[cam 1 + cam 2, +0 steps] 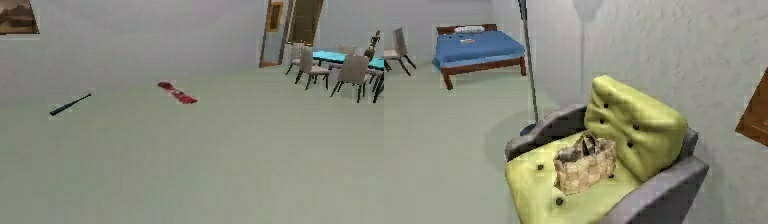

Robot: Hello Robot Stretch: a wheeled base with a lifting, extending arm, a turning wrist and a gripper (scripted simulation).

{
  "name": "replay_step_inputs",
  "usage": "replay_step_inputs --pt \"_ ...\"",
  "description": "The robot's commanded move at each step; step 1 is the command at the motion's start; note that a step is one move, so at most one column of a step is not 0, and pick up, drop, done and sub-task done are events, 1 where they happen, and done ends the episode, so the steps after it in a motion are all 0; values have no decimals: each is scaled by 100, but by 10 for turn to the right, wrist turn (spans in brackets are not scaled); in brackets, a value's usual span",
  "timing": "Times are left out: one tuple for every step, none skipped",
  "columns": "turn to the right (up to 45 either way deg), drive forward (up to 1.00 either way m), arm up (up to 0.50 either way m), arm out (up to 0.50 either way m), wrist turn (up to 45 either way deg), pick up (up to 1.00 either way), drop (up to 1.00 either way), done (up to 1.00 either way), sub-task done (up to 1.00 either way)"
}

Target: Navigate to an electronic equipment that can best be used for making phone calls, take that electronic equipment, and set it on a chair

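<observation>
Several grey chairs (352, 73) stand around a turquoise table (345, 57) at the forward view's far right. In the arm side view a green cushioned armchair (629, 125) with grey arms sits close by, and a woven basket-like bag (584, 165) rests on its seat. A small flat object (466, 38) lies on the blue bed; it is too small to identify.
A black baseball bat (70, 104) and a red flat board (177, 92) lie on the pale floor ahead. A doorway (290, 30) opens at the far right. A blue bed (476, 47), a floor lamp pole (527, 60) and another chair (398, 50) show in the arm side view.
</observation>
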Motion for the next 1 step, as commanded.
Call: replay_step_inputs --pt "210 0 0 0 0 0 0 0 0"
